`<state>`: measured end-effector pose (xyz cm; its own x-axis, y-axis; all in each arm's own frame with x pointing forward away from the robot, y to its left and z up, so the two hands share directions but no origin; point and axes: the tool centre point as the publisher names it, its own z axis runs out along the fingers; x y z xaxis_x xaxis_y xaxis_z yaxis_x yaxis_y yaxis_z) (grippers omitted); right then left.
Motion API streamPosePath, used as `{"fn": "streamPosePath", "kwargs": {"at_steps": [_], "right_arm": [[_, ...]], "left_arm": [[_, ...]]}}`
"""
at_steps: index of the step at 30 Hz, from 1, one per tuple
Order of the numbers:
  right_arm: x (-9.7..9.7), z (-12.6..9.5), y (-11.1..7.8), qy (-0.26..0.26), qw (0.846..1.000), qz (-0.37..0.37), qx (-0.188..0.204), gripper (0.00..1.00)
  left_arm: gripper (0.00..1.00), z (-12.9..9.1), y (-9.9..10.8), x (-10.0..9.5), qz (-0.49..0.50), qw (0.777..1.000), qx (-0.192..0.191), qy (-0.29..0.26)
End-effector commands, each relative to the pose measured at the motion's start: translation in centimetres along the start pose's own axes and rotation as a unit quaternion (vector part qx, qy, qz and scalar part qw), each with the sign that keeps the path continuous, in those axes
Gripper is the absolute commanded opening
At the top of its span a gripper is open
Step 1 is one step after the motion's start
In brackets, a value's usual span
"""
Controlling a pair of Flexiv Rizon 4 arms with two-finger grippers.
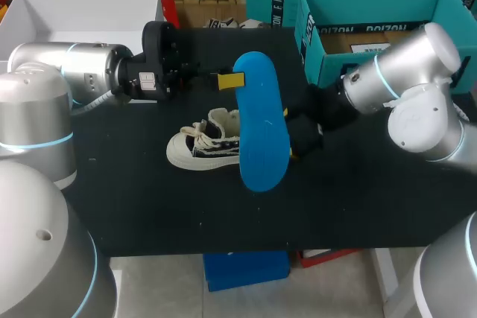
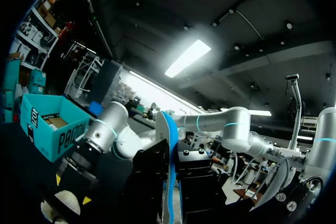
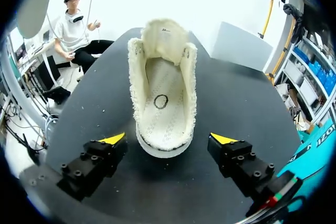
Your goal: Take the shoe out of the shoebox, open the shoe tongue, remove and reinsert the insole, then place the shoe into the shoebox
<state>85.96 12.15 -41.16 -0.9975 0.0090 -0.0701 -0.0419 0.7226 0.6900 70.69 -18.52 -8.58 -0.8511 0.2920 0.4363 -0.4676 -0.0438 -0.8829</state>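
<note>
One shoe [image 1: 203, 145] on worktop [image 1: 149, 206]. One blue insole [image 1: 261, 121], end pinched by left gripper [image 1: 229, 80]. Right gripper [image 3: 169, 140] spread, flanking heel. Two boxes: teal box [image 1: 373, 5] at 2 o'clock, white box [image 1: 45, 20] at 10.

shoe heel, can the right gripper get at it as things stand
Probably yes. The right gripper is open and the shoe lies heel-first between its fingertips, nothing blocking. The blue insole is held up by the left gripper, out of the way.
</note>
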Motion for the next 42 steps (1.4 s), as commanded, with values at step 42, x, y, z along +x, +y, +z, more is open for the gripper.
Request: {"fn": "streamPosePath", "kwargs": {"at_steps": [42], "right_arm": [[-3.5,-2.3,1.3,0.029,0.989,-0.011,0.143,1.00]], "left_arm": [[0.00,0.1,0.1,0.1,0.000,1.000,0.000,-0.003]]}}
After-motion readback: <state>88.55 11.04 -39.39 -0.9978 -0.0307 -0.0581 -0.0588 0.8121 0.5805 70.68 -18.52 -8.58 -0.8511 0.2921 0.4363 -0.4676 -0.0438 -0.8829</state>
